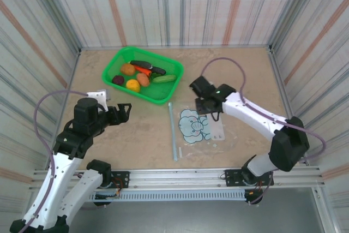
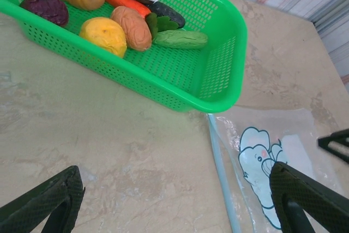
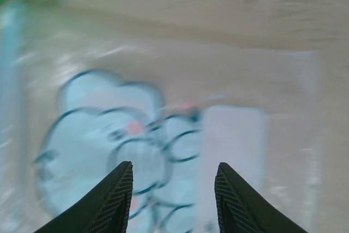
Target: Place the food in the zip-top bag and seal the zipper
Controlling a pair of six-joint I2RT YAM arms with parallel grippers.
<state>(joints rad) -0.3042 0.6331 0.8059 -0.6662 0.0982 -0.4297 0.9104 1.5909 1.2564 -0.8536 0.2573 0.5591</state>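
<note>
Striped walls box in the table [image 1: 136, 135], where all the food [image 1: 143, 79] sits in the green basket [image 2: 240, 53] and the zip-top bag [image 1: 196, 126] lies empty beside it, left gripper [image 2: 174, 189] spread wide, right gripper [image 3: 173, 170] parted over the bag, so filling it and sealing the zipper [image 1: 173, 129] are yet to do

No readable text
We find no lettering; the clear plastic zip-top bag [image 1: 194, 129] bears a wordless light blue cartoon print [image 2: 260, 162].
</note>
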